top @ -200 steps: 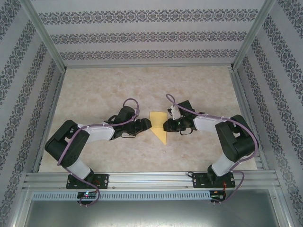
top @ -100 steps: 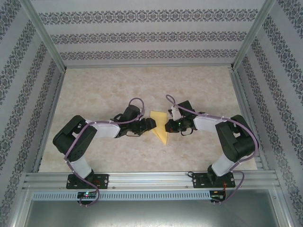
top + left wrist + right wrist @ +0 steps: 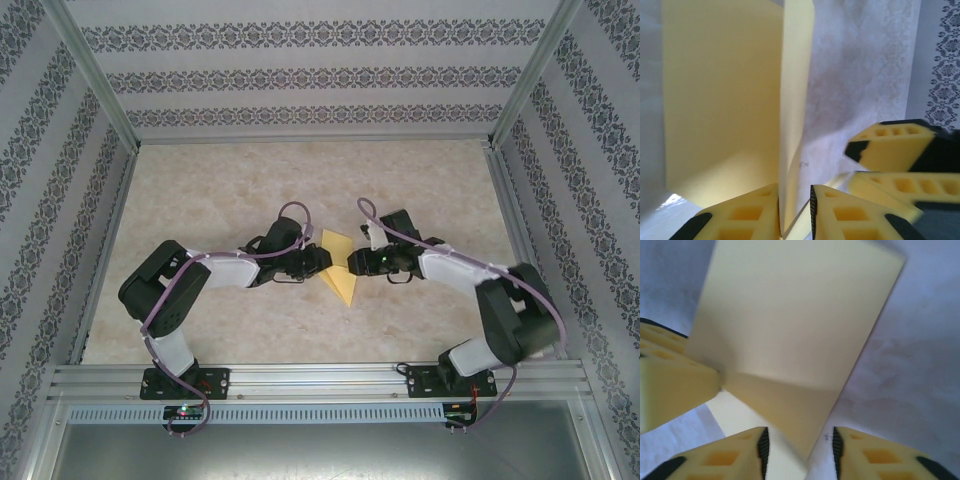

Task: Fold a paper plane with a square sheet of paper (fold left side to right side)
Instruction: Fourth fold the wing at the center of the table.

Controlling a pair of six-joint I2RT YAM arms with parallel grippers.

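The square sheet of paper (image 3: 341, 280) is yellow, creased, and tapers to a point towards the near edge. It lies mid-table between both grippers. My left gripper (image 3: 324, 259) is at its left edge. In the left wrist view a raised flap of the paper (image 3: 720, 100) runs up between the narrowly parted jaws of my left gripper (image 3: 795, 200), resting against the left finger (image 3: 740, 217), with a gap to the other finger. My right gripper (image 3: 353, 264) is at the paper's right edge. It is open, and a paper (image 3: 790, 315) corner lies between the fingers of my right gripper (image 3: 799, 440).
The marbled table (image 3: 220, 190) is boxed in by an aluminium frame (image 3: 310, 375) and patterned walls. The right gripper's yellow fingers (image 3: 895, 150) sit close beside my left jaws, and a left finger (image 3: 670, 385) touches the paper in the right wrist view.
The left arm has reached right to the paper and its jaws have narrowed round the raised flap. The right gripper has gone from shut to open, and its elbow has swung right.
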